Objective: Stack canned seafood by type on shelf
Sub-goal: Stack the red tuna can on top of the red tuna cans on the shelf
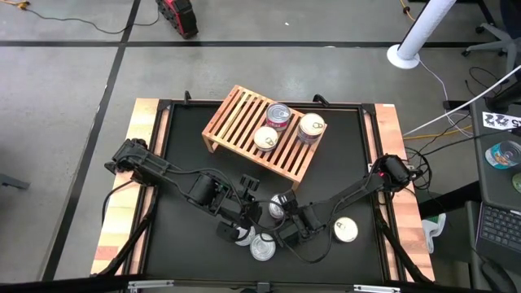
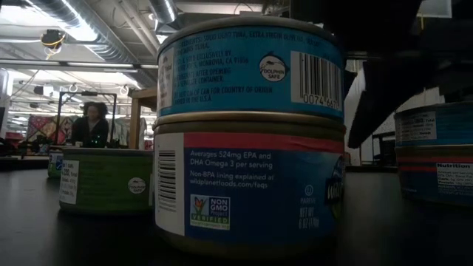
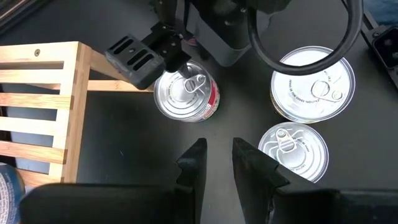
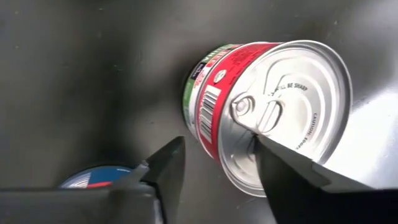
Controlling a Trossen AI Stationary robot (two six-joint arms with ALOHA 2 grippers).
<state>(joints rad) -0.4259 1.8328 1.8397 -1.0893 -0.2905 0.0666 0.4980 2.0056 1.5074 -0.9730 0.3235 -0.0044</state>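
Two stacked blue tins point(image 2: 247, 133) fill the low view, with a green-labelled tin point(image 2: 106, 179) behind them and a person point(image 2: 90, 124) far back in the room. From above, the black table point(image 1: 179, 244) carries the slatted shelf point(image 1: 236, 122), which holds three tins point(image 1: 289, 126). Just left of the red-labelled tin point(image 3: 186, 94), the left gripper point(image 3: 216, 163) hovers, fingers narrowly parted and empty. Only the wrist views show the right gripper point(image 4: 217, 165) straddling that tin's rim; whether it grips yet, I cannot tell.
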